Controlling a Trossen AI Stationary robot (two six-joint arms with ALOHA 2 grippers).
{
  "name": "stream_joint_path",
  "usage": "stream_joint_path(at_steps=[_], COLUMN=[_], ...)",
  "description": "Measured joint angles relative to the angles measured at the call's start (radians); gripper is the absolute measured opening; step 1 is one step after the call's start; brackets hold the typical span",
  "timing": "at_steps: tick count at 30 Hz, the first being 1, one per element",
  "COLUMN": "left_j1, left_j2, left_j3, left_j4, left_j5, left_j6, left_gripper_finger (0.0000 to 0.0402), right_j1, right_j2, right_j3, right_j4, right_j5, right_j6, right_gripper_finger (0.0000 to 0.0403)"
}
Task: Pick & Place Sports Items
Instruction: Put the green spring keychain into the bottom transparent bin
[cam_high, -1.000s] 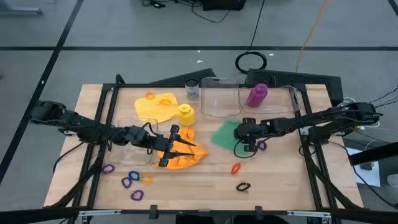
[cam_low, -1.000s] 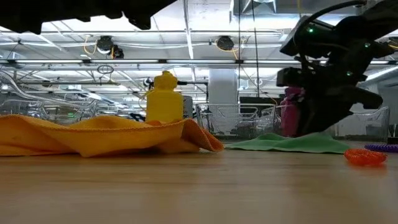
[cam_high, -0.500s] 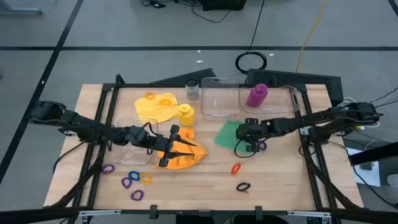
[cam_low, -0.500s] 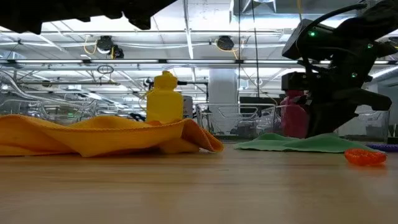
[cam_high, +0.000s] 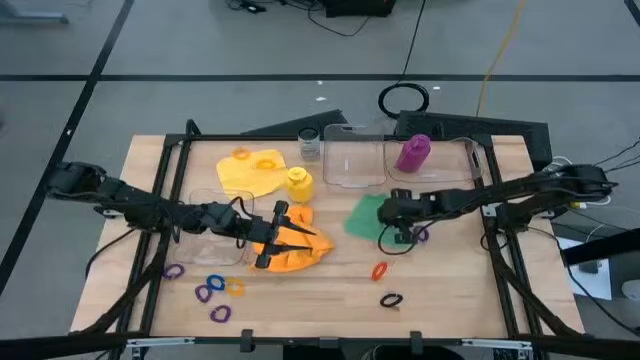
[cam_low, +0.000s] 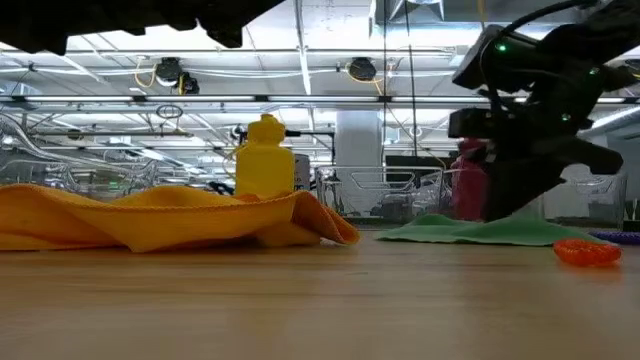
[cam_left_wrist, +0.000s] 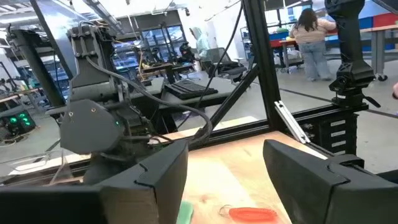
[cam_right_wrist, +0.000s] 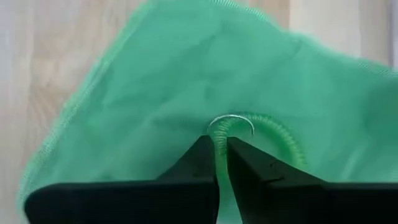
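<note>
Pale wood makes up the table (cam_high: 330, 295), which stands on a grey floor with cables trailing behind it; beyond it the low view looks into a hall of ceiling lights and metal racks, and a person stands far off in the left wrist view. On the boards lie a yellow cloth (cam_high: 250, 173), a yellow bottle (cam_high: 298, 183), an orange cloth (cam_high: 295, 250) and a green cloth (cam_high: 364, 216); a purple bottle (cam_high: 413, 153) sits in a clear plastic box (cam_high: 470, 160), and loose rings lie scattered near the front edge, among them an orange ring (cam_high: 379, 270). The right gripper (cam_right_wrist: 219, 163) is over the green cloth, its fingers pinched tight on a thin green ring (cam_right_wrist: 273, 132) lying on that cloth. The left gripper (cam_high: 268, 238) hovers over the orange cloth with its fingers parted around nothing. From above, the green ring cannot be made out under the right arm, and the low view cuts off the left arm at the top. Compared with a second ago, the right gripper's fingers have closed; the left arm has not moved.
</note>
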Motion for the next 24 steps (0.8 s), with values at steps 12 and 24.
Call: stream_joint_path(at_steps=[12,24], left_j1=[0.0,0.008], left_j2=[0.0,0.022], left_j3=[0.0,0.0], left_j4=[-0.003,-0.024], left_j5=[-0.002,-0.05], left_j6=[0.0,0.013], left_gripper_finger=[0.0177,0.0177], right_j1=[0.003,0.069], right_j2=[-0.183,-0.248], right_j3=[0.0,0.0], right_j4=[0.028,0.185], right_j5=[0.0,-0.003], right_j6=[0.007,0.071], right_gripper_finger=[0.0,0.0])
